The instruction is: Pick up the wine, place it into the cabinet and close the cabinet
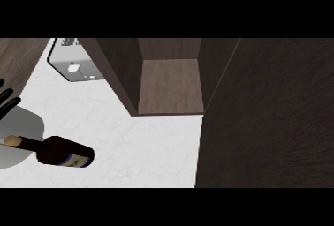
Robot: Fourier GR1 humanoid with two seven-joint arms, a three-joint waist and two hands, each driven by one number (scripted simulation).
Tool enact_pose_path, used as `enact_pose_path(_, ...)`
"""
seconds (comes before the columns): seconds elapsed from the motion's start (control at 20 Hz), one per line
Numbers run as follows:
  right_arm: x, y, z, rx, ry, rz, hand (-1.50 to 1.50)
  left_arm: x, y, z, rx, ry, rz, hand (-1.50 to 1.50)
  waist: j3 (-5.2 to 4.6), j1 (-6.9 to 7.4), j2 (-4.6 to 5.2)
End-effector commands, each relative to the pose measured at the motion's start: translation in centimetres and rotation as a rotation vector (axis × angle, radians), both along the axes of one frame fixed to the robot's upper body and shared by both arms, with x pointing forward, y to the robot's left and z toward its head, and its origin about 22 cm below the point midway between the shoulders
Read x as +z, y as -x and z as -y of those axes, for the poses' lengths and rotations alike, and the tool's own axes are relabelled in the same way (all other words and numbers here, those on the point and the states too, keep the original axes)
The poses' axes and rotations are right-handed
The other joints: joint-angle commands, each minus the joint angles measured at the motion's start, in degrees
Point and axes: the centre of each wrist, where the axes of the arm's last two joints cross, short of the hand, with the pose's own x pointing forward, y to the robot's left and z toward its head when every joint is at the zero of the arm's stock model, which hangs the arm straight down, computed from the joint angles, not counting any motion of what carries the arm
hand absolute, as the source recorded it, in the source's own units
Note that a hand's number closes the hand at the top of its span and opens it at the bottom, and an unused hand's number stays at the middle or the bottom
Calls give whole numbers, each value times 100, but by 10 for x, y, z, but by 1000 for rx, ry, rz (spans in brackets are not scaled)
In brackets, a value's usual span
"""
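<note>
The wine bottle [64,152] is dark with a cork-coloured top and a pale label. It sits on the white counter [143,145] at the lower left, its neck pointing left. My left hand [6,95] shows at the left edge, black fingers straight, apart from the bottle and above it in the view. Its grey forearm [20,132] lies behind the bottle's neck. The cabinet [169,86] stands open at the top middle, with a bare brown shelf inside. Its dark door [274,114] is swung out and fills the right side. My right hand is not visible.
A grey metal fixture [74,62] sits at the top left, beside the cabinet's left wall [120,70]. A wooden surface [20,57] borders the counter at the far left. White counter lies between the bottle and the open door.
</note>
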Motion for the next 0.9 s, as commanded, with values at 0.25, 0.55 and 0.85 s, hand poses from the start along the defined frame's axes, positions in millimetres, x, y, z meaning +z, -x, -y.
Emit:
enact_pose_path(0.25, 13, 23, 14, 41, -69, 36, -150, -60, -16, -14, 110, -65, 20, -150, 0, -18, 3)
enact_pose_path(0.55, 10, 20, 10, 64, -72, 21, -150, -96, -33, -10, 83, -93, -38, -150, -1, 24, 4)
enact_pose_path(0.85, 12, 35, 17, 63, -66, 47, -150, -130, -37, 6, 47, -77, -93, -150, 2, 7, -9)
